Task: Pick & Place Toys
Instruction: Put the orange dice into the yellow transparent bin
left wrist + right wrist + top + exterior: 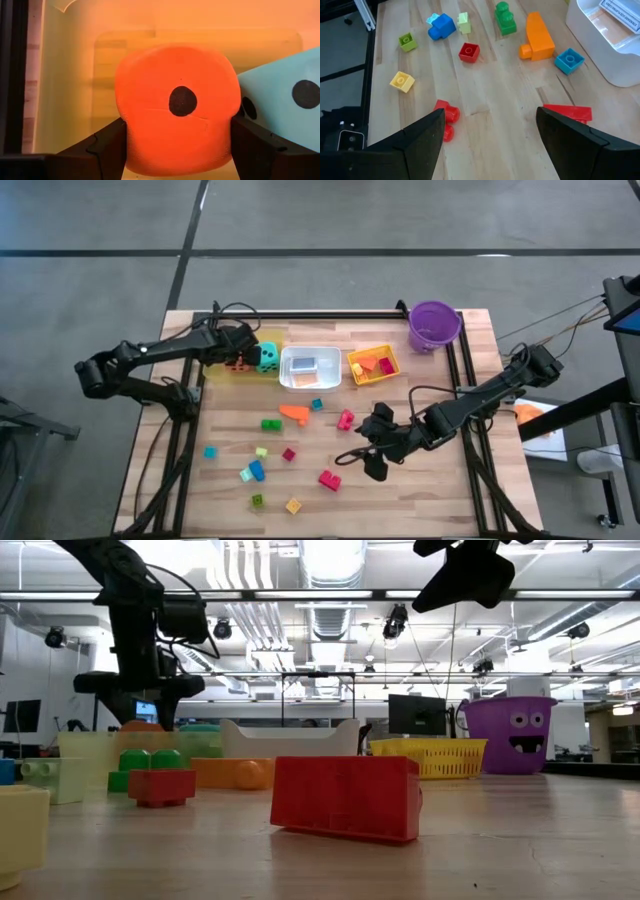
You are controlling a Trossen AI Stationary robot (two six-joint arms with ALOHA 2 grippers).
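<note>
The left end effector (pixel 175 145) is gripping the orange die (pixel 177 107) between its two fingers inside the pale yellow tray (pixel 65 75), with the teal die (pixel 285 110) touching the orange one just beside it. The right end effector (pixel 490 135) is hanging open above the worktop (pixel 495 85), with red blocks (pixel 446 116) just ahead of its fingers and the orange block (pixel 538 35) and green block (pixel 505 17) farther off.

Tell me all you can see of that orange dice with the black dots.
The orange dice is a soft-looking cube with rounded corners; one black dot shows on the face seen from the left wrist. It sits in the pale yellow tray at the table's far left, right beside the teal dice. The left gripper has a finger on each side of it; whether it is lifted cannot be told.
</note>
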